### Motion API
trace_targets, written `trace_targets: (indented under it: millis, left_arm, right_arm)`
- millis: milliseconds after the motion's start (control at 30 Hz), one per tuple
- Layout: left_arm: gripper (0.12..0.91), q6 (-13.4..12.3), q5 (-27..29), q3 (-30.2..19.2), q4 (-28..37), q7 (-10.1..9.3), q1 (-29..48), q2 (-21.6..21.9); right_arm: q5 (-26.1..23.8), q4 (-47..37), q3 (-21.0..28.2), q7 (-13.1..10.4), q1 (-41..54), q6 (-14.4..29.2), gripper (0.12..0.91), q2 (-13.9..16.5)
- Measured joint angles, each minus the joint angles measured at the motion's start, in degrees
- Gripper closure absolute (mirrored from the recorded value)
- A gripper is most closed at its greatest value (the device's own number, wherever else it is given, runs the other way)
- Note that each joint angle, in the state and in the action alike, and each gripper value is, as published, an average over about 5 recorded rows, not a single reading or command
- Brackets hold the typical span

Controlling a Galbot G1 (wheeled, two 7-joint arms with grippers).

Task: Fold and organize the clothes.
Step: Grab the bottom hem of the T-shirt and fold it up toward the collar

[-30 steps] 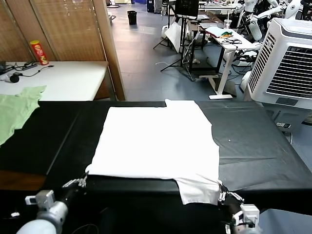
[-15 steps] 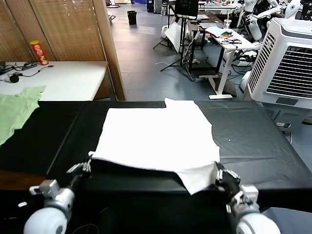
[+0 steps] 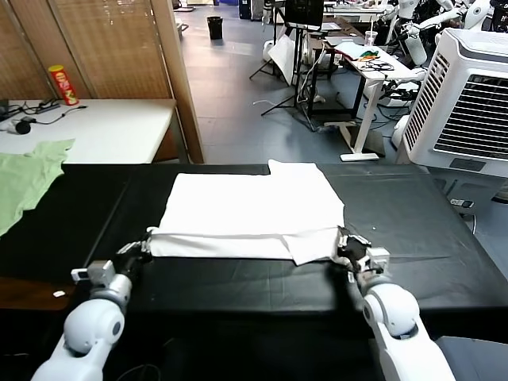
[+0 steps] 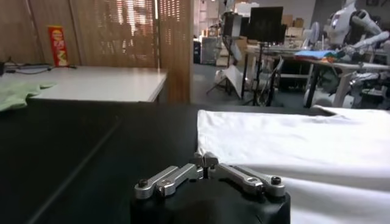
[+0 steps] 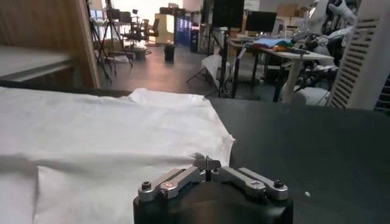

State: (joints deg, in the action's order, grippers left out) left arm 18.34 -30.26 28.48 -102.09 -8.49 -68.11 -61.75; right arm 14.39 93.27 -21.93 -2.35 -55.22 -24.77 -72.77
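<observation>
Both closed on the near hem, left gripper (image 3: 141, 248) and right gripper (image 3: 347, 244) carry the white short-sleeved cotton T-shirt (image 3: 252, 206) mid-fold across the middle of the black tabletop (image 3: 413, 230) — light, limp cloth, best pinched at its corners.

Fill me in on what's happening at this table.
A two-armed robot is folding a white T-shirt on a black table. The left gripper and the right gripper, both shut on the near hem's corners, have carried that edge up from the table's front edge and over the shirt. A pale green garment lies aside at the left.
</observation>
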Motion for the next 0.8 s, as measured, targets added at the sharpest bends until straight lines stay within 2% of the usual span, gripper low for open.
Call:
trace_targets:
  millis: [200,267,333,400,533,600,700,800]
  left_arm:
    - [0.904,0.1,0.1,-1.8,2.3,-0.02,2.7,0.5]
    - [0.902,0.2,0.1,-2.2,3.0,-0.04,3.4,0.6]
    - [0.885,0.4,0.1,-2.6,3.7,-0.05,4.0,0.5]
    - [0.820,0.4,0.0,-2.8,4.2,-0.10,4.6,0.4]
    - [0.608,0.3,0.0,-2.7,4.3,-0.18,4.9,0.3]
    - [0.490,0.3,0.0,-2.3,4.0,-0.19,4.6,0.3]
    - [0.333,0.4,0.0,-1.6,3.2,-0.06,3.7,0.6]
    - [0.249,0.5,-0.4,-0.7,1.9,0.67,1.9,1.1]
  right_arm:
    - [0.6,-1.9,0.7,0.5,2.1,-0.4,0.880,0.1]
    - [1.5,-1.5,0.4,0.6,1.7,-0.5,0.812,0.3]
    - [2.7,-0.4,-0.2,0.8,0.9,-0.8,0.683,0.8]
    - [3.7,1.6,-0.9,1.0,-0.6,-1.4,0.566,1.6]
    - [4.5,7.4,-2.5,1.2,-5.2,-2.7,0.326,3.2]
    - [4.4,10.5,-3.4,1.3,-8.0,-2.9,0.260,3.8]
    - [4.2,14.4,-4.6,1.4,-12.2,-2.9,0.232,4.1]
    - [4.2,16.4,-5.5,1.3,-15.6,-2.8,0.228,4.1]
